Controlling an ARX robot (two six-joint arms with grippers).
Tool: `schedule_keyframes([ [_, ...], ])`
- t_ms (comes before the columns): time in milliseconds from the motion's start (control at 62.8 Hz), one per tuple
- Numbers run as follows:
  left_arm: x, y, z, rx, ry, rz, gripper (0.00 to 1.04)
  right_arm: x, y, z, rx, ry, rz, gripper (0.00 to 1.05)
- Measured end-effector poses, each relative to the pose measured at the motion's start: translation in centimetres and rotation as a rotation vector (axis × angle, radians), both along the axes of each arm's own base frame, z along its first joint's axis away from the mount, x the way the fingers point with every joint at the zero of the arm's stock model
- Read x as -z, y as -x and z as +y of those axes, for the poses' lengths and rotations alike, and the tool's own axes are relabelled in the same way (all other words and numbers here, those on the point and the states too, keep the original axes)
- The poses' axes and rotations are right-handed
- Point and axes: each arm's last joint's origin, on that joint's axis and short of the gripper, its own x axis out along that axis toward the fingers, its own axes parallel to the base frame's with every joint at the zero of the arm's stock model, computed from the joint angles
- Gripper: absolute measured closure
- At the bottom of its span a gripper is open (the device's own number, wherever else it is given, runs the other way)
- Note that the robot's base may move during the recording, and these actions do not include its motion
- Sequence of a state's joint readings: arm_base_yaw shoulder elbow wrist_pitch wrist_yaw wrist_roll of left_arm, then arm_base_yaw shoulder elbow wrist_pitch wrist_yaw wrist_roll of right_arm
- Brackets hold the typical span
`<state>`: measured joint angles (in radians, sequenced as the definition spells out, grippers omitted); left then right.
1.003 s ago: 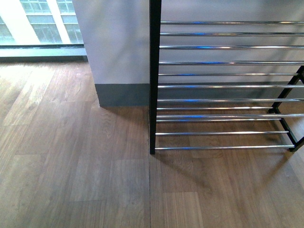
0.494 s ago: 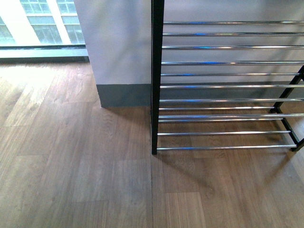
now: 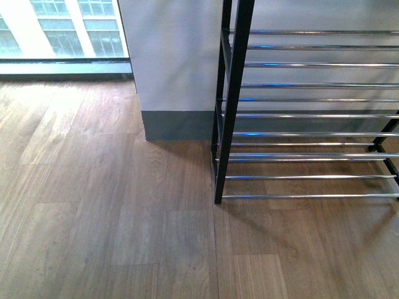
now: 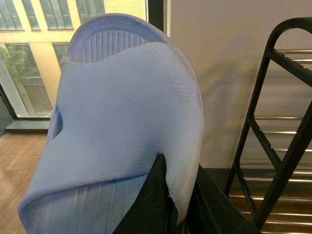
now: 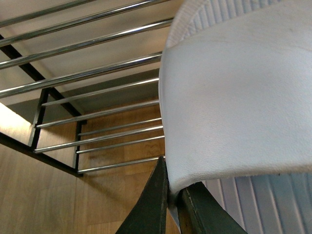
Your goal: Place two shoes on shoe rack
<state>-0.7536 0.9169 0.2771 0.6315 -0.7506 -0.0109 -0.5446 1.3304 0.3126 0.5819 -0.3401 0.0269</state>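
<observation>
- Change since 0.5 s ago, front view: the shoe rack [image 3: 232, 112] and the grey wall corner [image 3: 174, 56] sit further right in the frame. Both black posts of the rack's near side frame now show, where only one showed before.
- Front view: the rack stands on the wood floor [image 3: 112, 218], just beside the wall corner. Its chrome rods [image 3: 312, 156] carry nothing in the part that shows. No arm or shoe is in frame.
- Left wrist view: the left gripper [image 4: 174, 200] has its jaws nearly closed, pinching the edge of the strap of a pale blue slide [image 4: 122, 112]. The slide is held up off the floor, its ribbed footbed facing the camera. The rack's rounded black side frame stands near, apart from the slide.
- Right wrist view: the right gripper [image 5: 173, 195] is likewise clamped narrow on the strap edge of a second slide [image 5: 234, 97], which looks whitish here. It is held in the air with the rack's rods beyond it, not touching them.
</observation>
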Motion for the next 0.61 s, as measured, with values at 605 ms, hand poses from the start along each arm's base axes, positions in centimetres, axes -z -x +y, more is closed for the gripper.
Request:
schedule_keyframes([
  [605,0.02,0.00,0.02,-0.002,-0.001,0.001,1.00,0.02,0.00,0.02,-0.002,-0.005,0.000,1.03],
])
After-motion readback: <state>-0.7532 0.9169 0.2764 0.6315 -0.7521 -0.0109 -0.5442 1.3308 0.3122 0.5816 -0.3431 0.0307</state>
